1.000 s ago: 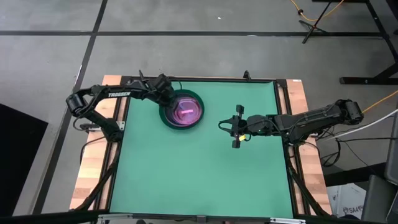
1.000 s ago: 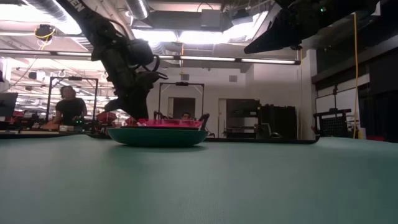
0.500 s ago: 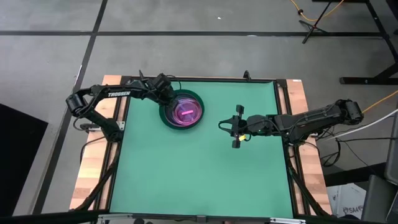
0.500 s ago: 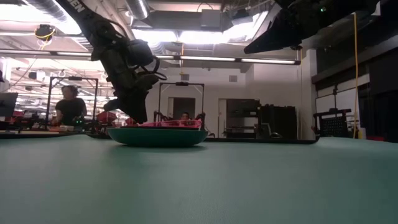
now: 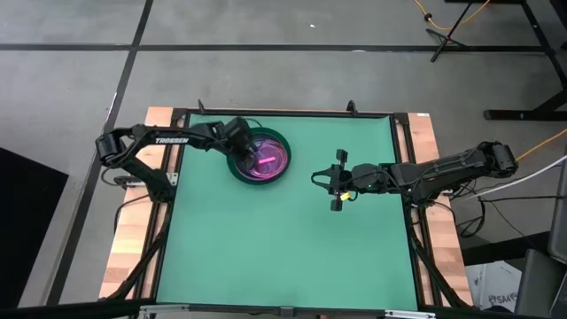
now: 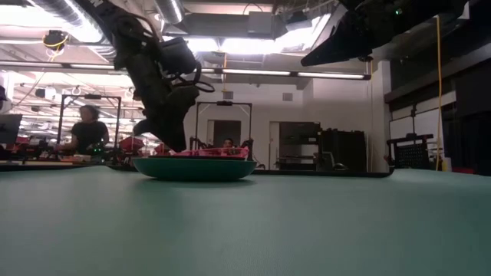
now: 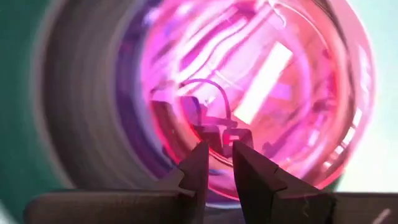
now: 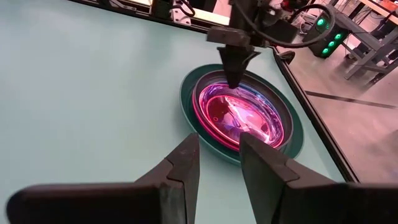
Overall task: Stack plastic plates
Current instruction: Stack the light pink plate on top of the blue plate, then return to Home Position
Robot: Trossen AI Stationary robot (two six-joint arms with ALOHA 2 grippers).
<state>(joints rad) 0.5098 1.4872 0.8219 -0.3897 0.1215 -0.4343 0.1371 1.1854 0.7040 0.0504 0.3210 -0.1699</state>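
Observation:
The plastic plates (image 5: 263, 158) sit nested in one stack near the table's far left. A large dark green plate (image 8: 189, 102) is at the bottom, its underside on the mat. A dark grey rim (image 7: 81, 106) and a hot pink rim (image 8: 205, 115) show inside it, and a translucent pink plate (image 7: 261, 93) lies on top. My left gripper (image 7: 217, 152) hovers just above the stack's left rim and points down, its fingers a narrow gap apart. It also shows in the low view (image 6: 175, 144). My right gripper (image 5: 317, 179) waits open at mid-table right, facing the stack.
Green mat (image 5: 283, 257) spreads wide between the stack and the near edge. Wooden borders (image 5: 128, 257) flank the table. In the low view, a person (image 6: 90, 130) sits in the room beyond the table, and my right arm (image 6: 360, 31) hangs high overhead.
My left gripper has shifted slightly sideways over the left rim of the stack and now stands a little above it. The plates have stayed where they were.

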